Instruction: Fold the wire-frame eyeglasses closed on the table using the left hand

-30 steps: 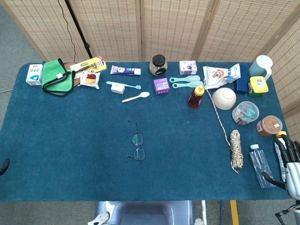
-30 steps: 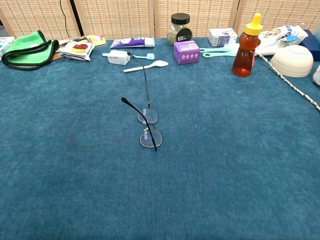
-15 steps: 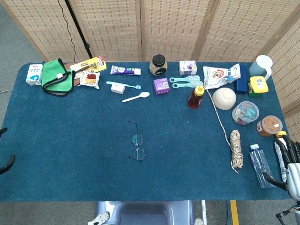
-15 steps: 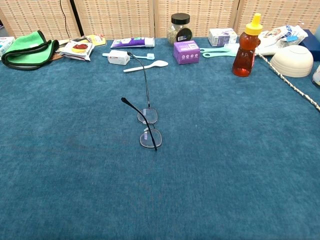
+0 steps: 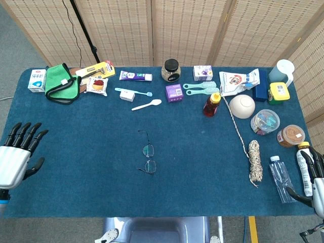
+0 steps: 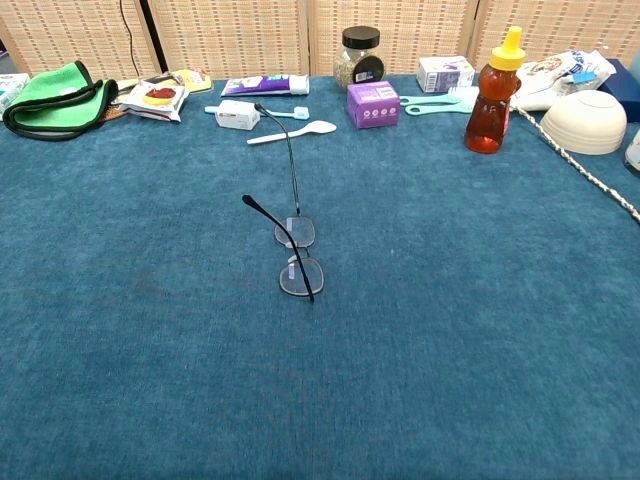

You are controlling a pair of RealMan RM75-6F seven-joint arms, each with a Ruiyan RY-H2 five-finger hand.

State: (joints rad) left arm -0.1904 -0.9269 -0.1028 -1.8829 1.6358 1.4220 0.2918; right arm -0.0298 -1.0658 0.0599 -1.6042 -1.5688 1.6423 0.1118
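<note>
Head view shows the left hand at the far left edge of the frame, over the edge of the blue table, its fingers spread apart and pointing toward the top of the frame. It holds nothing and touches nothing that can be seen. The right hand sits at the lower right corner, partly cut off by the frame edge; its dark fingers stand apart with nothing between them, just beside a clear water bottle.

The wire-frame eyeglasses lie near the middle of the frame, well apart from both hands. In the chest view the eyeglasses rest on their lenses in the center, with both thin temple arms unfolded, one reaching toward the white spoon at the top and the other angled to the upper left. Neither hand appears in the chest view. A coil of rope lies to the right of the glasses.
</note>
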